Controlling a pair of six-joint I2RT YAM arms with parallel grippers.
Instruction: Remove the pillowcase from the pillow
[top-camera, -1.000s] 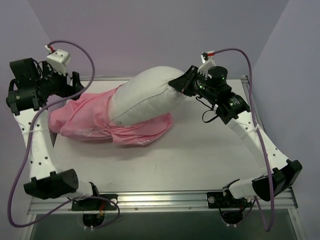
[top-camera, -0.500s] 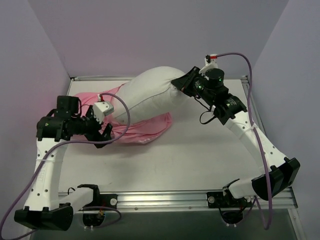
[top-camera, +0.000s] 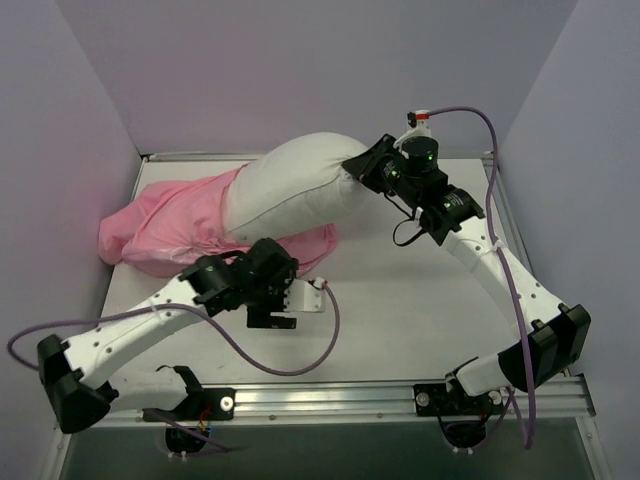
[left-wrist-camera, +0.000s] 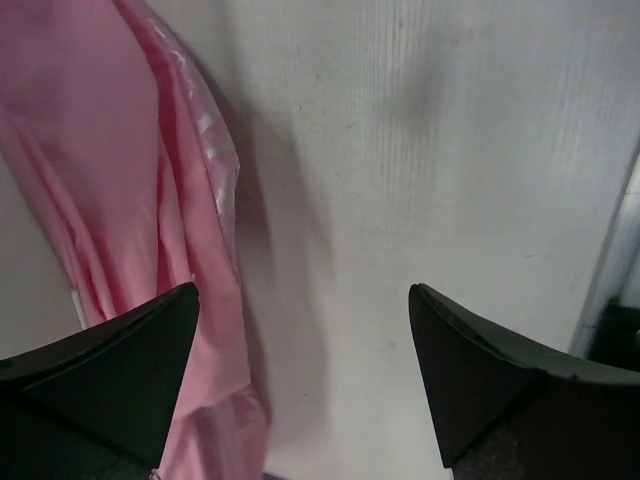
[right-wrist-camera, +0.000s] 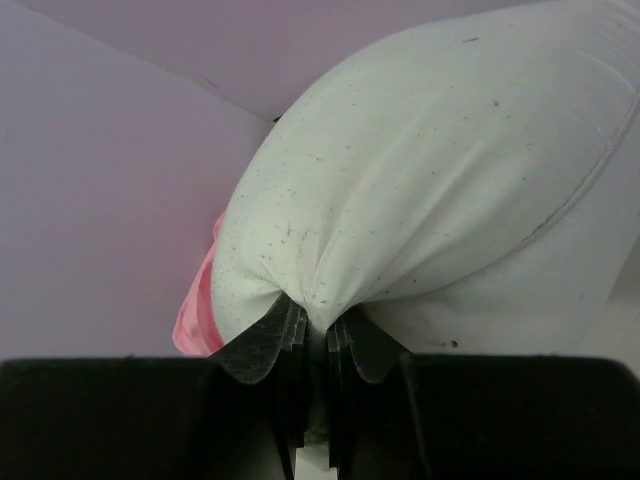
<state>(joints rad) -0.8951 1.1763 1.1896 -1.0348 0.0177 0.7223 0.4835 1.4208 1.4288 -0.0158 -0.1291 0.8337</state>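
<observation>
The off-white pillow (top-camera: 290, 195) lies across the back of the table, its right end lifted. My right gripper (top-camera: 357, 171) is shut on the pillow's right corner, which bunches between the fingers in the right wrist view (right-wrist-camera: 400, 200). The pink pillowcase (top-camera: 175, 225) covers the pillow's left end and trails on the table in front of it. My left gripper (top-camera: 270, 322) is open and empty, low over bare table just in front of the pillowcase's near edge; the pink fabric (left-wrist-camera: 120, 200) shows at the left of the left wrist view, by the left fingertip (left-wrist-camera: 150, 350).
Lilac walls close in the table at the back and both sides. A metal rail (top-camera: 330, 395) runs along the near edge. The left arm's purple cable (top-camera: 300, 360) loops over the table front.
My left arm has swung from the far left down and right to the table's front middle, past the pillowcase. The pillowcase now lies spread out to the left. The right gripper has held the pillow corner throughout.
</observation>
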